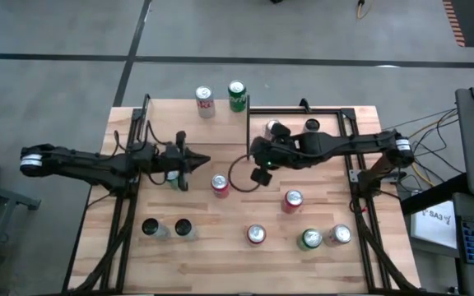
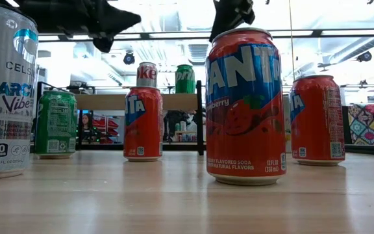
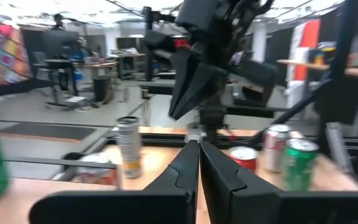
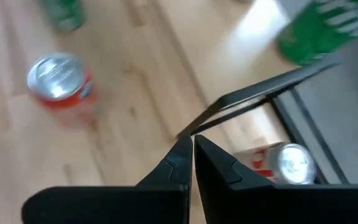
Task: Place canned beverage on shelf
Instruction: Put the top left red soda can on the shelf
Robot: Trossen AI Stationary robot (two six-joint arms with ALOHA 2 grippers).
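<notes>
On the shelf (image 1: 196, 123) stand two cans (image 1: 205, 102). Near it, about ten more stand on the counter (image 1: 220, 255). Both tools, left (image 1: 206, 162) and right (image 1: 257, 175), are pressed together, empty.

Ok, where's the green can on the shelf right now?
In the high view, the green can stands at the far edge of the shelf, at its right end, just right of the red-and-white can.

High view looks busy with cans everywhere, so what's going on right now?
Neither arm holds anything. The left gripper and right gripper are both shut and empty, above the table's middle, facing each other. Two cans, a red-and-white can and a green can, stand on the shelf at the far edge. A red can and several others stand on the table.
</notes>
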